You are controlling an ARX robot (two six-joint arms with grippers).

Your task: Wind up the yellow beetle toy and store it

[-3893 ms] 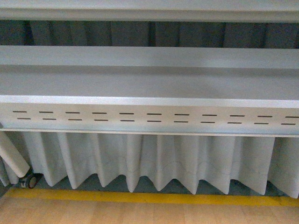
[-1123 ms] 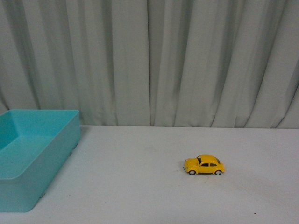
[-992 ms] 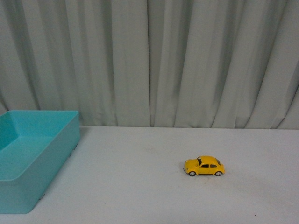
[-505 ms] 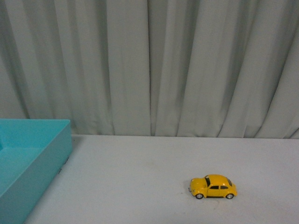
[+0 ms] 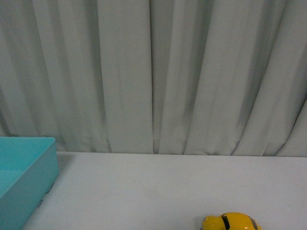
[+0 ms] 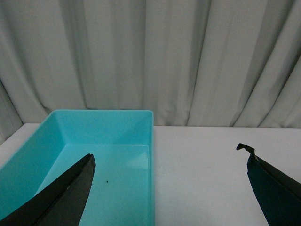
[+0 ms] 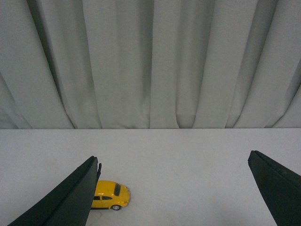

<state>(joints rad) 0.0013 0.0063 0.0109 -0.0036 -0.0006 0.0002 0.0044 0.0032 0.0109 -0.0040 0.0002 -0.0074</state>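
Note:
The yellow beetle toy (image 5: 231,222) stands on the white table (image 5: 144,191), cut off by the bottom edge of the front view. In the right wrist view the yellow beetle toy (image 7: 112,194) sits on its wheels, its front part hidden behind one black finger (image 7: 70,197). My right gripper (image 7: 173,156) is open, wide apart, with nothing between its fingers and the toy off to one side. My left gripper (image 6: 165,151) is also open and holds nothing, hovering over the edge of the teal bin (image 6: 151,155).
The teal bin (image 5: 45,163) stands at the table's left, its inside bare except for a small dark speck. A grey pleated curtain (image 5: 153,76) hangs right behind the table's far edge.
The front view has shifted: the toy has slid from mid-frame down to the bottom edge, and the bin further left. The toy itself seems still on the table.

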